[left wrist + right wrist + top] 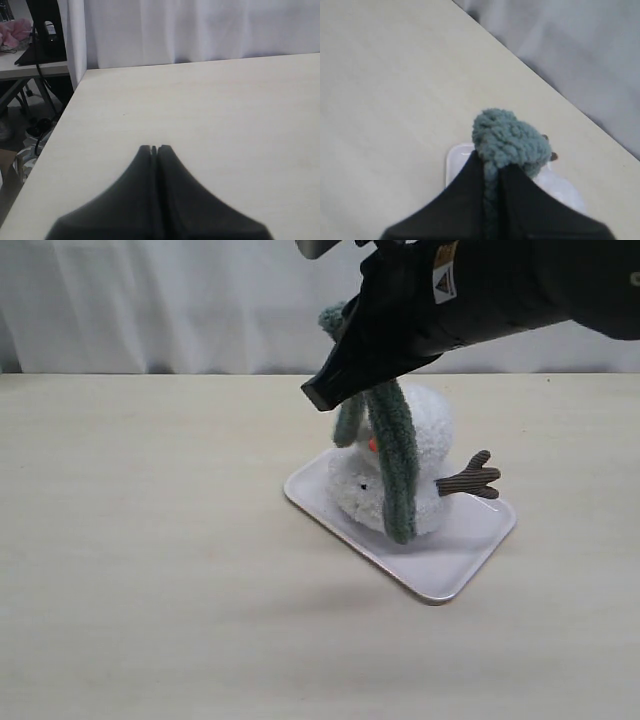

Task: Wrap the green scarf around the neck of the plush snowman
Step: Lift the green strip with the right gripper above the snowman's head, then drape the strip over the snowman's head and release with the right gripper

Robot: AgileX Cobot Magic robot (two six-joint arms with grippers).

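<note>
**A:** Pale wooden table [150, 540], white curtain [150, 300] behind. Where's the toy?

**B:** In the exterior view the plush snowman [437, 425] sits on a white tray [450, 570], a little toward 2 o'clock from the table's middle. Its twig arm [470, 478] points to 3 o'clock and its orange nose [372, 444] faces about 9.

**A:** And the green scarf [395, 455]?

**B:** It's off the table. The right jaws, coming in from 1 o'clock, are clamped on it just above the head. The long tail hangs toward 6 o'clock across the snowman's front and touches the plush. A shorter end dangles beside the face on the 9 o'clock side. The right wrist view shows the fuzzy bunch [510, 140] pinched between the jaws.

**A:** The left arm?

**B:** Its jaws are pressed together and empty, over bare table well away from the tray.

**A:** So how should the wrap go?

**B:** I can't make out the snowman's neck, because the scarf covers it. I'd lower the held part to where the head meets the body, then sweep it round the back from 12 toward 3 o'clock. Keep the strip lightly taut so the front tail doesn't slide off. Go slowly, since a toy that light could tip or skid on the tray. The left jaws could pin the hanging tail.
</note>
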